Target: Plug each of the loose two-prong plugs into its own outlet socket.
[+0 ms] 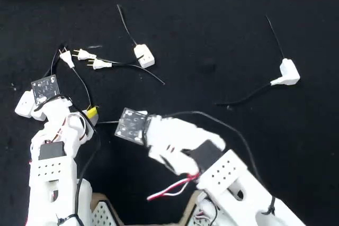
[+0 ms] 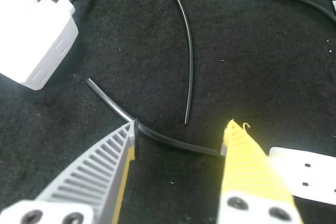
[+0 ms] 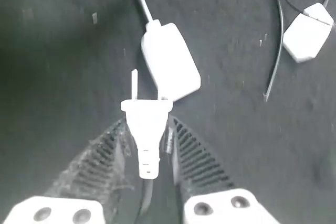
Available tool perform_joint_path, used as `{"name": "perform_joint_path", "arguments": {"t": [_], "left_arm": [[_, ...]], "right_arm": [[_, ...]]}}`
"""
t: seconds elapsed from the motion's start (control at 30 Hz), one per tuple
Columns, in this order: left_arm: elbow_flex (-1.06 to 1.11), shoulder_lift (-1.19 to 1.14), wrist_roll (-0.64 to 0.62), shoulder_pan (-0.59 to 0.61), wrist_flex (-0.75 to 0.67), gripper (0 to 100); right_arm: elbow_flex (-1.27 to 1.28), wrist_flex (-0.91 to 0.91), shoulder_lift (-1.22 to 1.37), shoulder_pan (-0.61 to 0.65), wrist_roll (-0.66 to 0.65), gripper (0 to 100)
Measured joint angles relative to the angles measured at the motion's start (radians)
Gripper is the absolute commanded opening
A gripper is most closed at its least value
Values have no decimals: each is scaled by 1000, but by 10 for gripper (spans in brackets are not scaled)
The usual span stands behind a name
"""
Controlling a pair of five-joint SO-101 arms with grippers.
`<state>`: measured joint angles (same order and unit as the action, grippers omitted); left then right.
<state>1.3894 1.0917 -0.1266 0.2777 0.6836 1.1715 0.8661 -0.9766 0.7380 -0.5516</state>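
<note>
At socket (image 3: 170, 69) edge, right hand (image 3: 148, 125) grips plug (image 3: 146, 114); left hand (image 2: 181, 129) wide astride cable (image 2: 157, 136).

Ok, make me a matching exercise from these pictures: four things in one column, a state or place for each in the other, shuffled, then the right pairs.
Things
1. left gripper
2. right gripper
3. black cable
4. white socket

States or places
A. shut on a white two-prong plug
B. lies just ahead of the white two-prong plug's prongs
C. runs across the gap between two spread fingers
D. fingers open, gripping nothing

Pairs: 1-D, 2-A, 3-C, 4-B
</note>
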Motion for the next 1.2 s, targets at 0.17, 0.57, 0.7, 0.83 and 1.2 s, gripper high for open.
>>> {"name": "perform_joint_path", "arguments": {"t": [0.17,0.57,0.7,0.83,1.2], "left_arm": [[-49,0,-12,0,100,266],[-18,233,-31,2,149,266],[57,410,-3,2,149,266],[103,496,25,-29,172,266],[109,505,21,-107,175,266]], "right_arm": [[63,-318,104,61,87,10],[-63,-595,606,69,201,10],[-81,-595,626,69,258,10],[-81,-574,562,86,267,10],[34,-555,307,153,270,10]]}}
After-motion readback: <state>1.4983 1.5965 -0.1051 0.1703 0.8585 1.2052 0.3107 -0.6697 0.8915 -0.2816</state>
